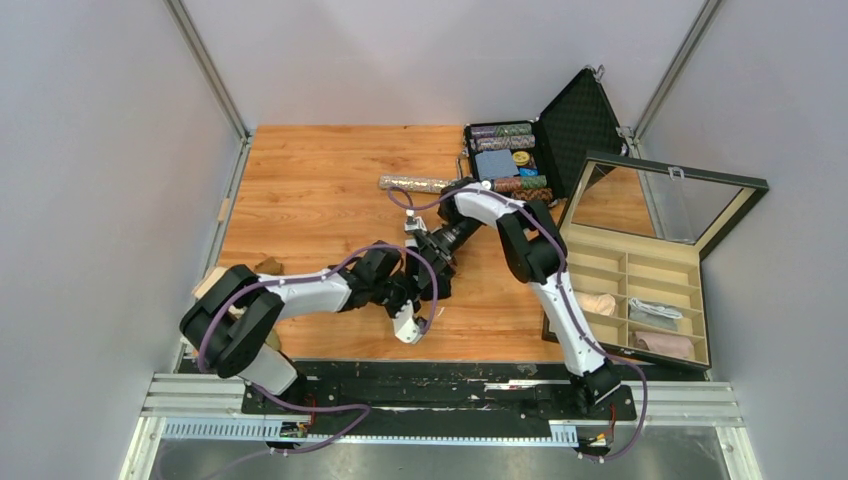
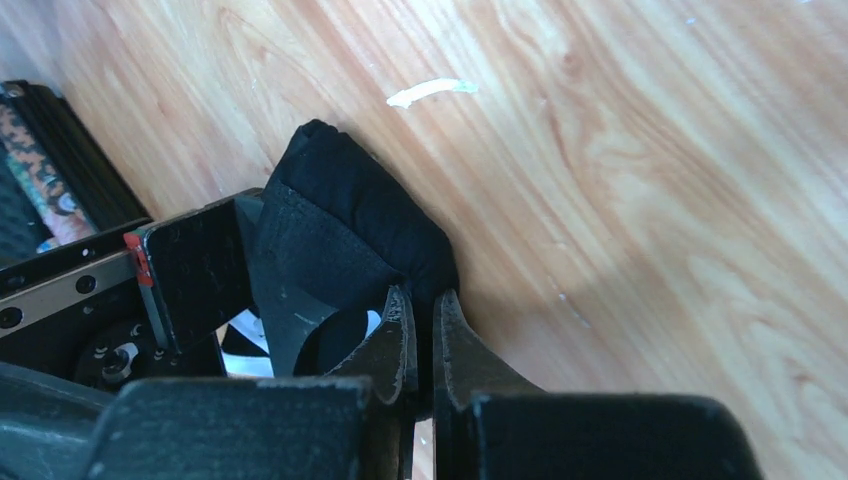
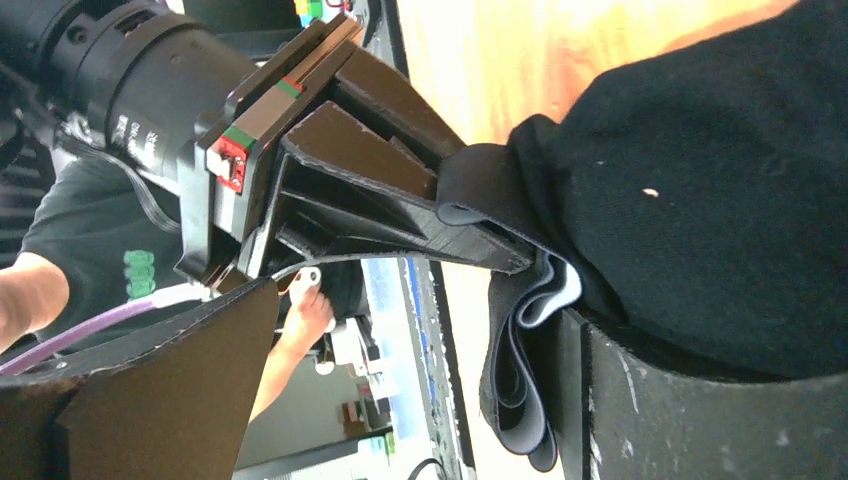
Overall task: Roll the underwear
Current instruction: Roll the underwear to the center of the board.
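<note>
The black underwear (image 2: 350, 215) is a folded bundle held just above the wooden table. My left gripper (image 2: 425, 315) is shut on one edge of it. In the right wrist view the bundle (image 3: 700, 170) rests against my right gripper's far finger (image 3: 640, 400), with its grey-lined waistband (image 3: 520, 340) hanging in folds beside it. My right gripper (image 3: 420, 300) is open, its jaws wide apart. In the top view both grippers, left (image 1: 415, 278) and right (image 1: 437, 255), meet at the table's middle and hide most of the cloth.
An open black case of patterned rolls (image 1: 510, 160) and a glittery microphone (image 1: 412, 184) lie at the back. A wooden compartment box (image 1: 640, 262) with a raised glass lid stands right, holding rolled garments (image 1: 598, 303). Brown and beige cloth (image 1: 265, 265) lies at the left edge.
</note>
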{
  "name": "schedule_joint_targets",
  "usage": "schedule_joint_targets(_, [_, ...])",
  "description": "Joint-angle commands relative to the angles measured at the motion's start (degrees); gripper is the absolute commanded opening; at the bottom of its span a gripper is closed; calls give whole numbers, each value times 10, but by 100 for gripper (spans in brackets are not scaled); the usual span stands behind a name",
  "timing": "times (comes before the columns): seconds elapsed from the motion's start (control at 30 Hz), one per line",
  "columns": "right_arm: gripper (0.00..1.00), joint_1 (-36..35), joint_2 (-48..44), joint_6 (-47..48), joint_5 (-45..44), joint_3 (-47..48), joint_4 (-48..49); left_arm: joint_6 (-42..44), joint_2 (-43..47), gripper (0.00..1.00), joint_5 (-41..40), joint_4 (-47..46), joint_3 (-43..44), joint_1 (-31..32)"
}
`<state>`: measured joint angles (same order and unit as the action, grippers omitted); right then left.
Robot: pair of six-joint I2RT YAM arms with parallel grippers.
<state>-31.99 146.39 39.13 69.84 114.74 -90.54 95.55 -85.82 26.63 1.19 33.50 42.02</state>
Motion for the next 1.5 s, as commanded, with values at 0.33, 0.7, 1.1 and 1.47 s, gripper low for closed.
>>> schedule_joint_targets(0.33, [100, 165, -510, -115, -238, -268, 458, -136, -161, 0, 207, 460, 295, -40])
schedule_joint_targets(0.7, [80, 64, -830, 27, -275, -734, 750, -263, -318, 0, 378, 546, 443, -139])
schedule_joint_targets(1.1, [73, -48, -608, 130, -292, -708, 951, -276, -359, 0, 431, 574, 448, -158])
schedule_joint_targets(1.47, [62, -52, -504, 250, -220, -653, 879, -285, -364, 0, 450, 581, 455, -178])
